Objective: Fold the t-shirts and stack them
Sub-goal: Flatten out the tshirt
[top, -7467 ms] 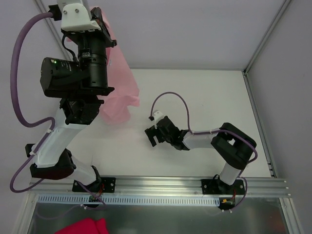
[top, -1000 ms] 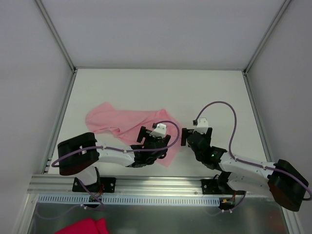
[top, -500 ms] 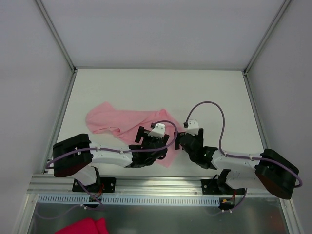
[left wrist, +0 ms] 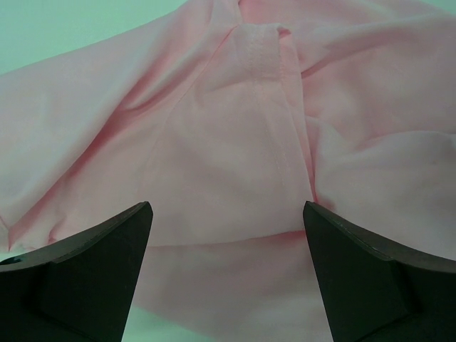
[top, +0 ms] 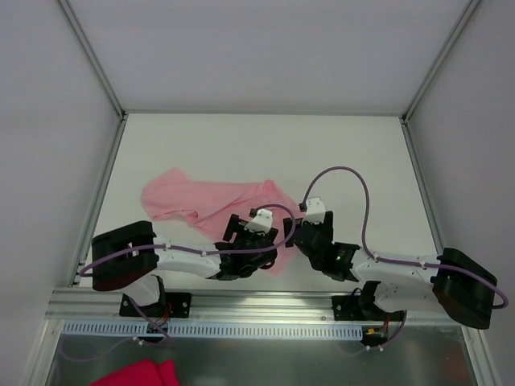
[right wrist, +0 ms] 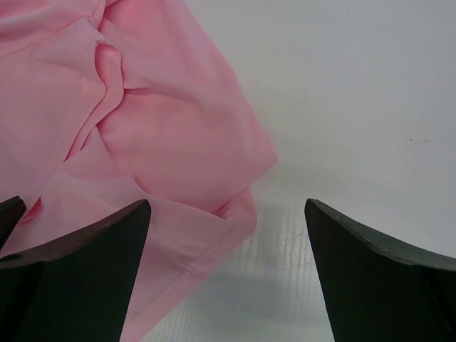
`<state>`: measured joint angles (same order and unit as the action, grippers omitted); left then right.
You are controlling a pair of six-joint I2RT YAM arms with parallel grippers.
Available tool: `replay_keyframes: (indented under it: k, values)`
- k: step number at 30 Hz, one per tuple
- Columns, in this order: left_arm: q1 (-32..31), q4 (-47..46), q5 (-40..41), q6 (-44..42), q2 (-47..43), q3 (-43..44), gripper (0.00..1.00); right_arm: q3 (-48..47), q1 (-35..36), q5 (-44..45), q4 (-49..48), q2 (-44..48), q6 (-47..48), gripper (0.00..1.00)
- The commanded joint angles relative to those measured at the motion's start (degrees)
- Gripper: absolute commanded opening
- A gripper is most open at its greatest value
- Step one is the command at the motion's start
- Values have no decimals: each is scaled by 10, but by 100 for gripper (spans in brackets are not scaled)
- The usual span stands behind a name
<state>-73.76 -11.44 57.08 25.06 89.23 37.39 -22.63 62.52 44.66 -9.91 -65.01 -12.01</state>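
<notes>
The pale pink t-shirt (top: pixel 201 201) lies crumpled on the white table, stretching from the left toward the near middle. My left gripper (top: pixel 254 231) hovers low over its near right part. In the left wrist view the shirt (left wrist: pixel 228 142) fills the picture, and the left gripper (left wrist: pixel 226 214) is open with wrinkled fabric and a seam under the gap. My right gripper (top: pixel 301 233) sits just right of the shirt's right edge. In the right wrist view the right gripper (right wrist: pixel 226 210) is open, with a hemmed corner of the shirt (right wrist: pixel 164 142) lying between its fingers on the left side and bare table on the right.
A deep magenta cloth (top: pixel 137 374) lies below the metal rail (top: pixel 265 305) at the near left. Grey frame posts (top: pixel 100 201) border the table on the left and right. White table (top: pixel 354 161) stretches behind and right of the shirt.
Several seconds ago the left arm held the shirt up at the back left; it now lies on the table. In the last second the right gripper moved left to the shirt's edge.
</notes>
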Motion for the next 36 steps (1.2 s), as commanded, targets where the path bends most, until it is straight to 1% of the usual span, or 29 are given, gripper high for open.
replay_keyframes:
  k: [1, 8, 15, 18, 19, 20, 21, 23, 25, 26, 27, 29, 30, 32, 33, 36]
  values:
    - [-12, -34, -16, 3, -2, -3, 89, -27, 7, 36, -9, -8, -14, 96]
    - [-28, -36, -15, -5, 30, 20, 91, -32, 11, 39, -8, -13, -13, 96]
    - [-29, -34, -7, -4, 52, 28, 90, -29, 14, 49, -4, -12, -16, 95]
    - [-29, -31, 12, -2, 60, 29, 87, -27, 14, 46, -3, -6, -17, 96]
    - [-29, -31, 15, -2, 59, 28, 78, -27, 15, 45, -4, -7, -17, 96]
    - [-29, -31, 15, -3, 57, 27, 78, -28, 15, 45, -4, -10, -15, 96]
    - [-29, -36, 17, -5, 54, 26, 74, -30, 15, 46, -5, -15, -16, 96]
    - [-29, -39, 19, -13, 52, 27, 72, -35, 15, 43, -8, -24, -16, 96]
    - [-29, -44, 22, -21, 52, 30, 64, -40, 15, 39, -14, -39, -15, 96]
    - [-29, -42, 23, -22, 52, 30, 59, -41, 18, 39, -16, -44, -15, 96]
    - [-29, -44, 23, -22, 51, 29, 51, -42, 19, 39, -18, -51, -17, 96]
    - [-29, -46, 23, -24, 51, 28, 40, -44, 24, 39, -20, -56, -17, 96]
    - [-28, -47, 26, -25, 52, 27, 32, -44, 27, 39, -20, -58, -19, 96]
    - [-28, -48, 27, -26, 55, 29, 26, -46, 35, 45, -18, -58, -19, 96]
    - [-28, -50, 27, -26, 58, 30, 19, -47, 40, 46, -16, -57, -20, 96]
    - [-28, -52, 27, -26, 60, 30, 4, -49, 49, 54, -7, -54, -22, 96]
